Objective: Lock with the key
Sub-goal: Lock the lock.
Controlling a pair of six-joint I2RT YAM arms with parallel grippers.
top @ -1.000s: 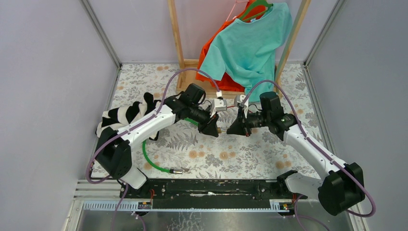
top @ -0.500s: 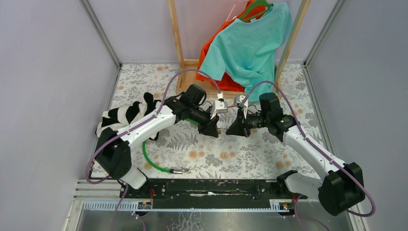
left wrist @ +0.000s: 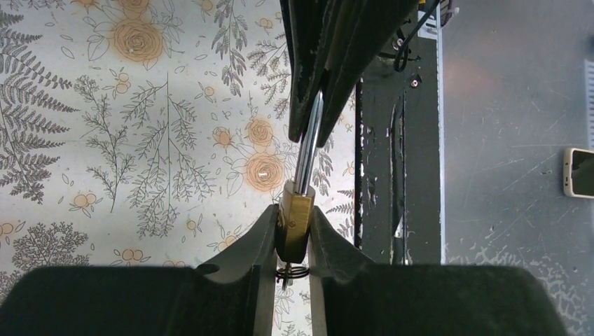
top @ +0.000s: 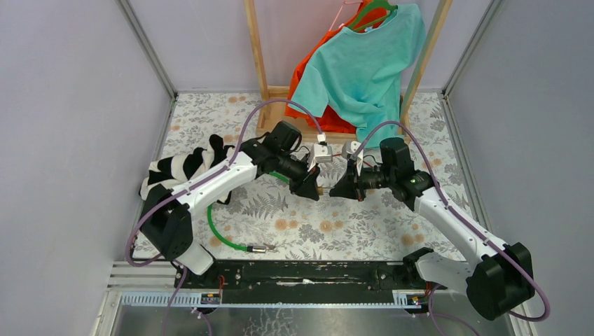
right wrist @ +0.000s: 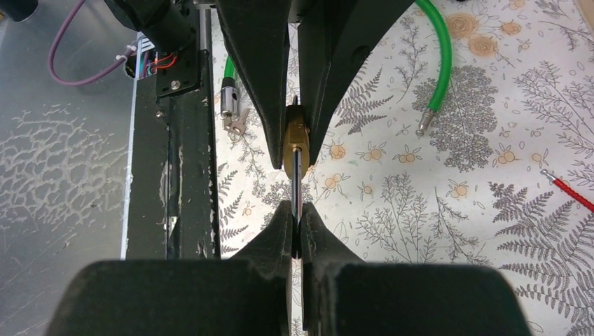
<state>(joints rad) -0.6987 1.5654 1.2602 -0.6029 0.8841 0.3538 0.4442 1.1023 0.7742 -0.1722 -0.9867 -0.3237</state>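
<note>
One overhead overview; two facing wrist close-ups, padlock (left wrist: pixel 295 222) common to both.

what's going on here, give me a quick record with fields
left gripper: shut on the padlock
right gripper: shut on the padlock's shackle
key: at the other end of the padlock, by the left gripper's palm
height: both held above the table
green cable: loose on the table, near the left arm
background: teal shirt on a rack, striped cloth at left

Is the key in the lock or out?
In. The key is at the palm-side end of the brass padlock pinched by the left gripper.
</note>
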